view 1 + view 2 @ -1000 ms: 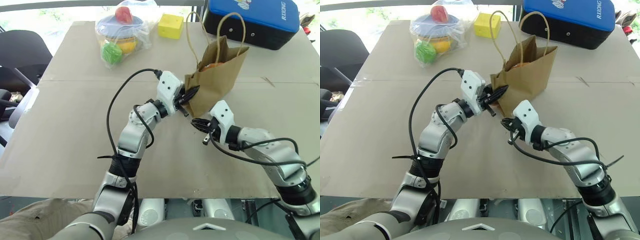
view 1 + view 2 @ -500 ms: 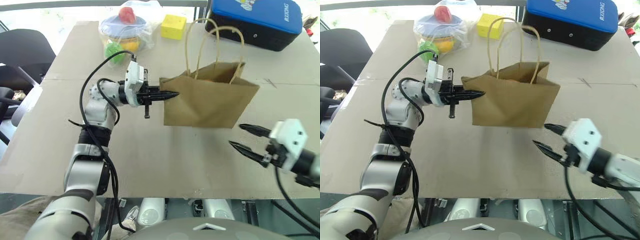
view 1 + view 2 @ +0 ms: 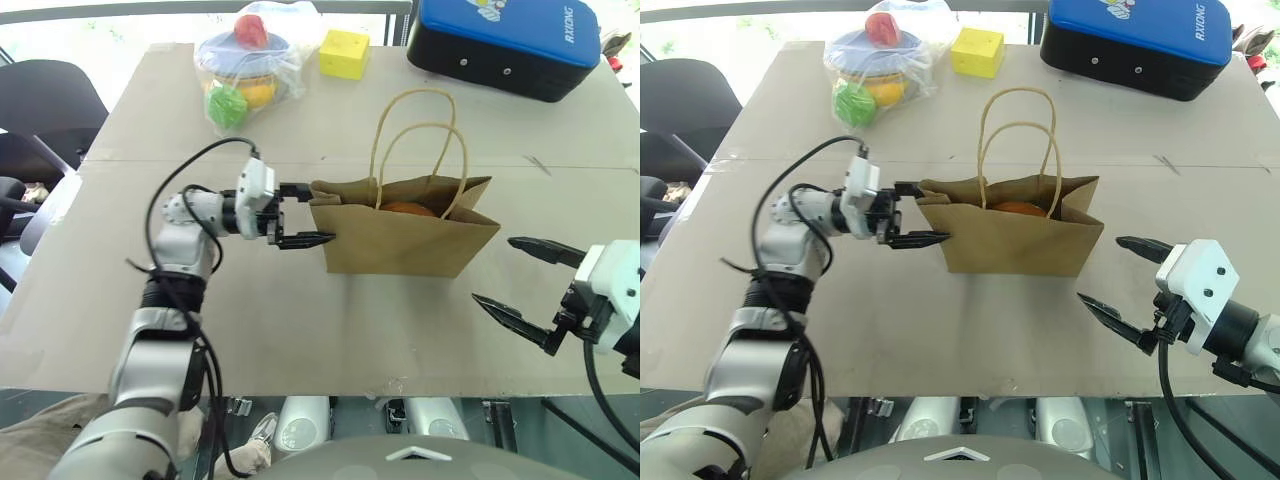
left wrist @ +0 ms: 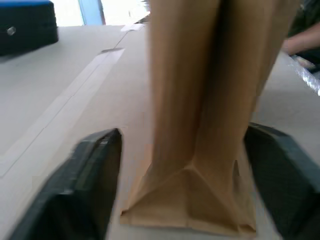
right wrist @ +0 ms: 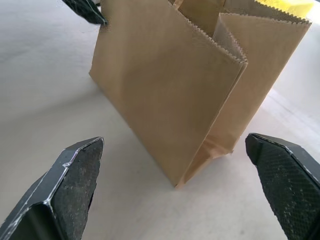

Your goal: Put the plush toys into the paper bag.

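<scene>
- Standing upright on the desk (image 3: 120, 300) in the left eye view, the paper bag (image 3: 405, 238) sits between the two hands; something orange-brown shows in its mouth, too hidden to name. The left hand (image 3: 308, 214) is spread open, its fingers straddling the bag's near end without gripping.
- Right eye view: the right hand (image 3: 1118, 278) is well apart from the bag's other end, wide open and empty. Beyond the bag lie a yellow block (image 3: 976, 52), bagged plastic toys (image 3: 875, 60) and a blue-and-black case (image 3: 1135, 42).
- Left wrist view: the bag's folded narrow end stands between the parted fingers (image 4: 85, 185).
- Right wrist view: the bag's corner lies ahead, clear of both spread fingers (image 5: 70, 185).
</scene>
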